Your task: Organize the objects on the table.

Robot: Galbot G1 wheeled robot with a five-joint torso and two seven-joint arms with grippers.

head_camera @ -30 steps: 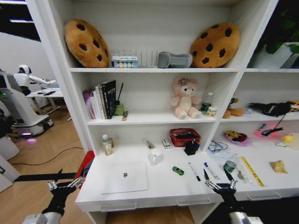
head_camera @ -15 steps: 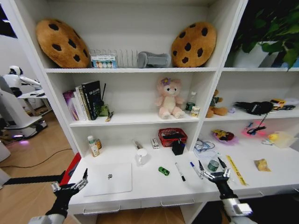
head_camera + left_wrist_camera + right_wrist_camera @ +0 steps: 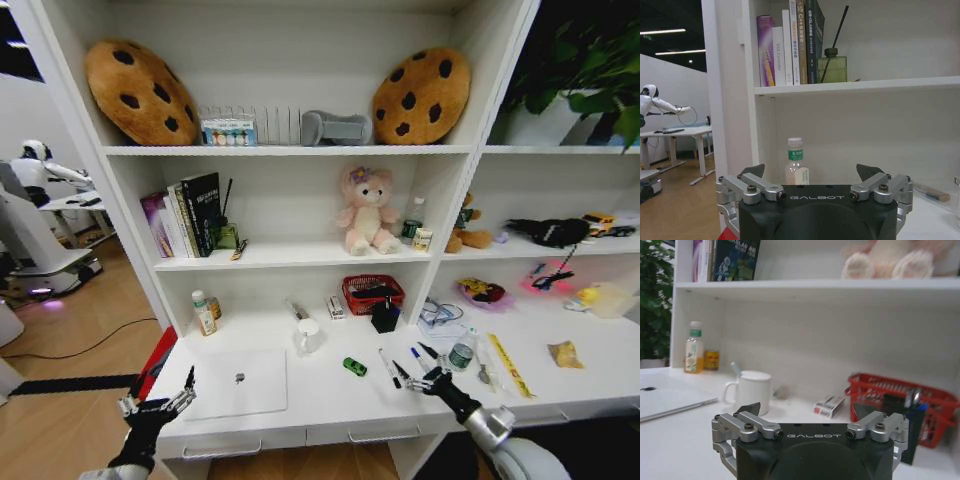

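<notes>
A long white tabletop (image 3: 330,395) joined to white shelving carries the clutter. A slim silver-white laptop (image 3: 238,382) lies shut near its front left. A white mug (image 3: 308,336) stands behind and to the right of it. A tiny green toy car (image 3: 354,367) sits further right, and just beyond it lie thin black and blue pens (image 3: 388,367). A red wire basket (image 3: 373,293) and a small black holder (image 3: 385,317) stand at the back, with a small bottle with a green label (image 3: 201,312) in the back left corner.

The right tool (image 3: 420,381) reaches in low over the tabletop just beside the pens, with a green-capped jar (image 3: 461,355) close to its right. Its fingers are spread wide and hold nothing. The left tool (image 3: 157,404) hangs off the tabletop's front left corner, clear of the laptop, also spread wide and empty.

The right wrist view looks along the tabletop past the right tool (image 3: 806,412) to the mug (image 3: 751,390), the laptop edge (image 3: 670,400), the red basket (image 3: 900,402) and a small white pack (image 3: 829,405) lying between mug and basket. The left wrist view shows the left tool (image 3: 810,172) facing the shelving's side panel, with the bottle (image 3: 796,162) straight ahead and upright books (image 3: 790,45) and a green reed diffuser (image 3: 832,65) on the shelf above.
</notes>
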